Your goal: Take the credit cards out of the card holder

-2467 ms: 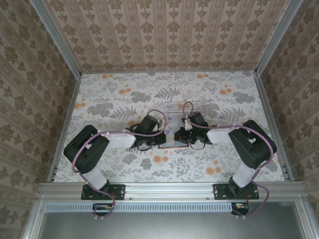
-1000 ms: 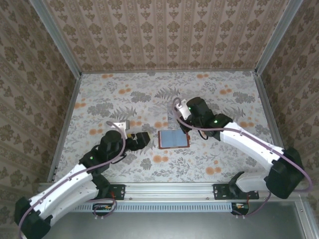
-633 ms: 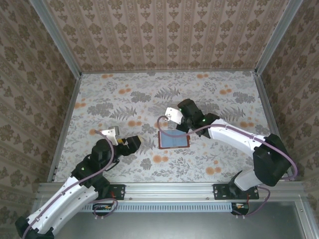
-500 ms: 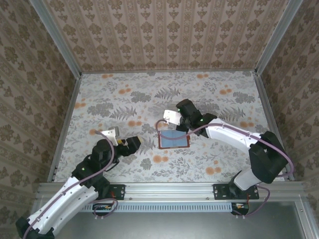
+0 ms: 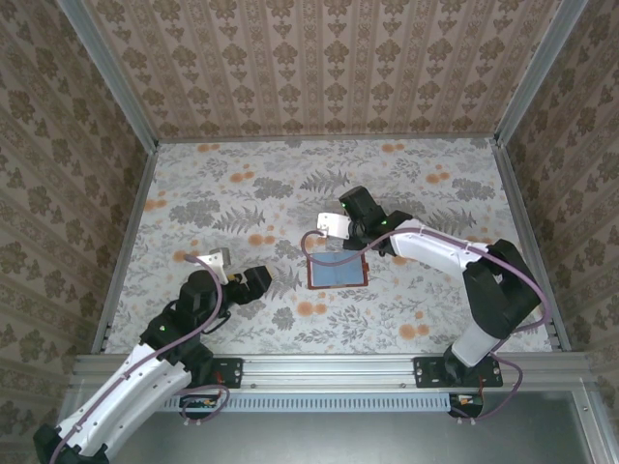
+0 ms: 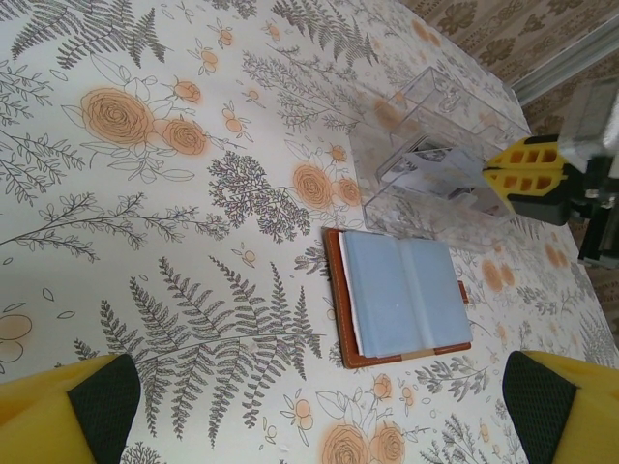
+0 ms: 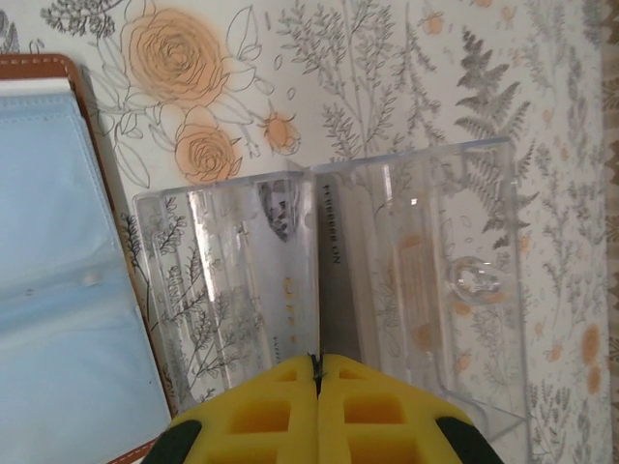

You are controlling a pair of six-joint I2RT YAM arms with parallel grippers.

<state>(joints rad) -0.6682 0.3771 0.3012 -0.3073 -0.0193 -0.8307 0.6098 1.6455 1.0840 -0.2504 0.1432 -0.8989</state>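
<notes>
- Top view: holder [image 5: 337,271] lies open and flat near the middle of the floral table [image 5: 193,213], brown rim around, grey-blue pockets facing up.
- L gripper [image 5: 259,278] is to the left of the holder, well apart from it, pointing toward it.
- Left wrist view: its two yellow fingers [image 6: 68,411] stand at the bottom corners, so jaws are spread wide, nothing between them, only table below.
- Same view: clear tray [image 6: 435,135] sits just behind the holder, close to it but not touching as far as visible.
- Cards [image 6: 430,172] lie inside the tray, white w/ some dark print.
- R gripper [image 7: 317,387] is at one short end of the tray, fingers pressed together w/ only a thin seam.
- Right wrist view: a grey card [image 7: 338,280] w/ small print goes edge-on from that seam into the tray; it looks pinched between the fingers.
- Beside it in the tray lies a pale card w/ dark and yellow marks.
- Holder is at the left edge of this view, beside the tray wall.
- A pale edge shows along the side of the pockets; cannot tell if it is a card or only the pocket sheet.
</notes>
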